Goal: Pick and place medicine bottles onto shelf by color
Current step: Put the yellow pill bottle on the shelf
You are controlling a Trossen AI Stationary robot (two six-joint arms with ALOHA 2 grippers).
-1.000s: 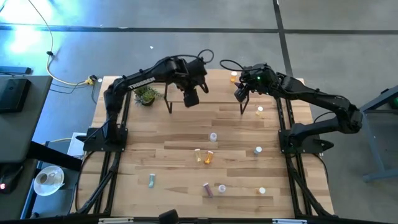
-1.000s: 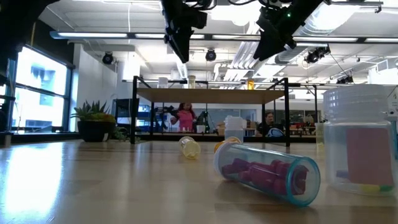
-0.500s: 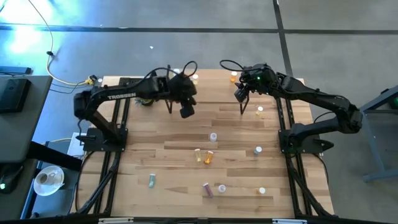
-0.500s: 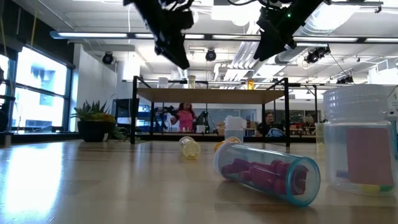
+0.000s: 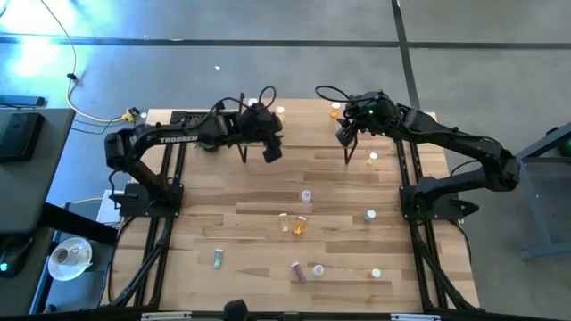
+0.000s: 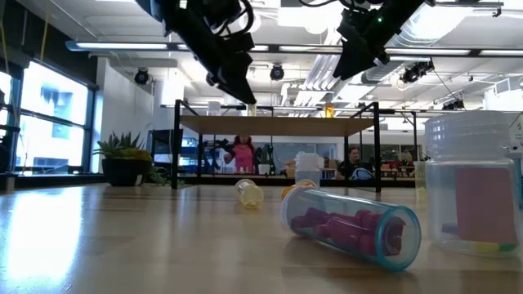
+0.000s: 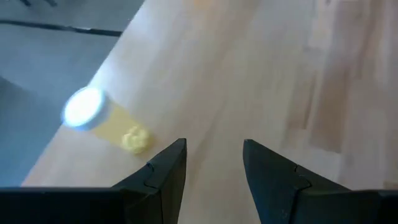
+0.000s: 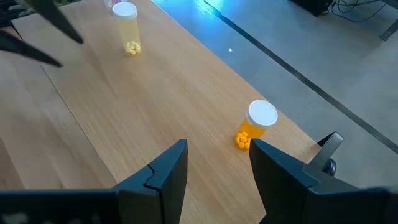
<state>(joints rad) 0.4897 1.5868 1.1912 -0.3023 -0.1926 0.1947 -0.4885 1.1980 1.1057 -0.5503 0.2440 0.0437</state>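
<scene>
**Wood shelf at the far edge, both end effectors above it**

Wooden counter (image 5: 268,187) from above: left end effector (image 5: 270,150) and right end effector (image 5: 344,134) hover over the shelf (image 5: 308,120); medicine bottles (image 5: 297,225) lie scattered nearer.

Low view: a purple-filled bottle (image 6: 351,224) lies on its side, near.

Left wrist: fingers (image 7: 168,171) spread, empty, a yellow bottle (image 7: 99,121) beyond.

Right wrist: fingers (image 8: 163,174) spread, empty; an orange bottle (image 8: 255,124) stands near the shelf's edge.
</scene>
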